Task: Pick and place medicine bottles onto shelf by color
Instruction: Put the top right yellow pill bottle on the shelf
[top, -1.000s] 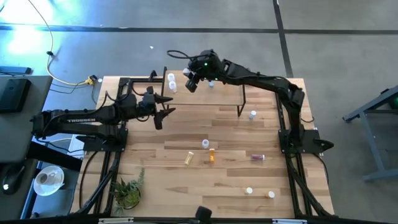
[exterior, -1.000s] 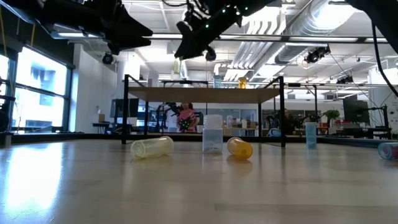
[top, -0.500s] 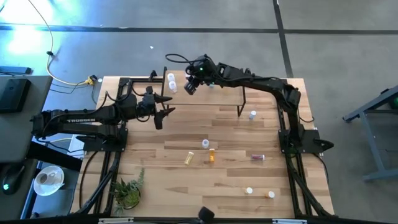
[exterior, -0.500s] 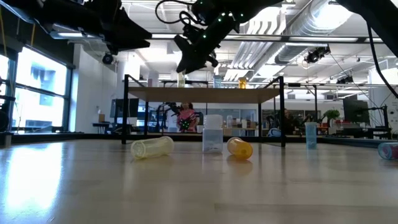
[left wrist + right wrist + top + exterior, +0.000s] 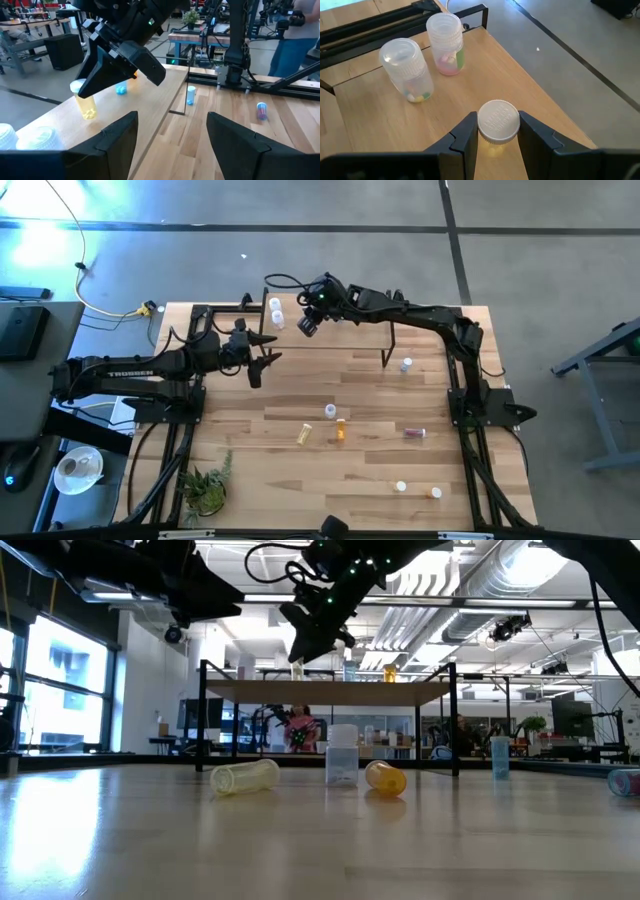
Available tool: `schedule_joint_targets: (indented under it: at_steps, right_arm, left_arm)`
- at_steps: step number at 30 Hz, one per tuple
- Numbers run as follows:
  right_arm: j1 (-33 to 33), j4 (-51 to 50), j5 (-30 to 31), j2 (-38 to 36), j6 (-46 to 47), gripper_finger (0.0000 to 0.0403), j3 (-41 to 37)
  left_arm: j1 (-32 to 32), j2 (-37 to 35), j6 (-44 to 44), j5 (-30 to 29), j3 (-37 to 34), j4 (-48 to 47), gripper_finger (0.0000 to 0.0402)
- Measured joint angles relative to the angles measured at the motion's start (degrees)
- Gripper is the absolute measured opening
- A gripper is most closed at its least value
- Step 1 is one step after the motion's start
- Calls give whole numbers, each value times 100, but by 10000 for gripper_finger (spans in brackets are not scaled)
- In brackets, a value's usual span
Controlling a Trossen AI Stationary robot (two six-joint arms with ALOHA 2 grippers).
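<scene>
Wood fills much of the high view: the pale plank bench (image 5: 300, 480) spans the middle of the frame, and the small shelf (image 5: 360, 330) on thin black legs sits near its upper edge. Both dark arms reach in from the sides. The right hand (image 5: 309, 323) is over the shelf's upper-left part and is clenched on a pale yellow bottle (image 5: 498, 122), whose white cap shows between the fingers in the right wrist view; in the left wrist view the bottle's base looks to be on or just above the board. The left hand (image 5: 262, 358) hangs released left of centre, just off the shelf's left end, holding nothing.

By the look of it, sorting is early. Two clear bottles (image 5: 275, 310) already stand together at the shelf's upper-left corner, just beside the one being set down, and the low view shows at least two more on the board farther right.

Still on the bench: a bluish bottle (image 5: 406, 365) right of the shelf, a lying yellowish bottle (image 5: 303, 434), a clear one (image 5: 330, 411), an amber bottle (image 5: 340, 430) at centre, a dark reddish one (image 5: 414, 433) to their right, and two more (image 5: 417, 490) at lower right.
</scene>
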Motion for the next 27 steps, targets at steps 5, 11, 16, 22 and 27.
schedule_joint_targets:
  at_steps: [5, 11, 16, 22, 27]
  right_arm:
    - [0, 0, -62, 0, -152, 107, 0]
    - [-2, 1, -207, 0, -480, 107, 0]
    - [-19, 10, -361, 46, -494, 107, 0]
    - [-32, 93, -348, 140, -496, 107, 2]
    - [-32, 102, -339, 142, -493, 107, 2]
  left_arm:
    - [0, 0, 2, 0, 0, 2, 227]
    - [0, 0, 2, 0, 0, 4, 227]
    - [0, 0, 0, 2, 0, 6, 227]
    - [0, 1, 0, 4, 0, 6, 227]
    - [-2, 2, 2, 4, 2, 4, 227]
